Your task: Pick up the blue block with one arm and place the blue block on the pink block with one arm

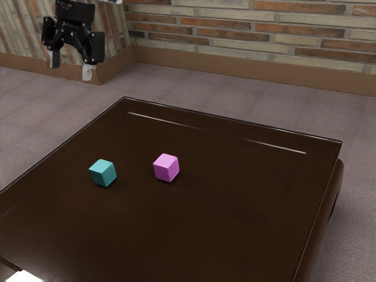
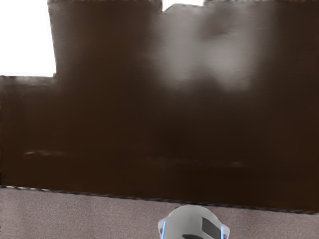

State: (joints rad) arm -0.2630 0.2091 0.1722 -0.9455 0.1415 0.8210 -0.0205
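The blue block (image 1: 103, 173), a teal cube, rests on the dark brown table (image 1: 235, 194) toward the exterior view's left. The pink block (image 1: 166, 167) sits a short way to its right, apart from it. My black gripper (image 1: 71, 66) hangs high above the table's far left corner, well away from both blocks. Its two fingers (image 1: 87, 71) stand apart with nothing between them, so it is open. In the wrist view the dark table top (image 2: 159, 124) lies below my hand, with neither block on that stretch.
A brick wall (image 1: 252, 29) runs behind the table. Grey floor (image 1: 59, 111) surrounds the table on all sides. The table's edge (image 2: 149, 198) crosses the wrist view, with floor beyond it and a white rounded robot part (image 2: 192, 224) at the frame's lower edge.
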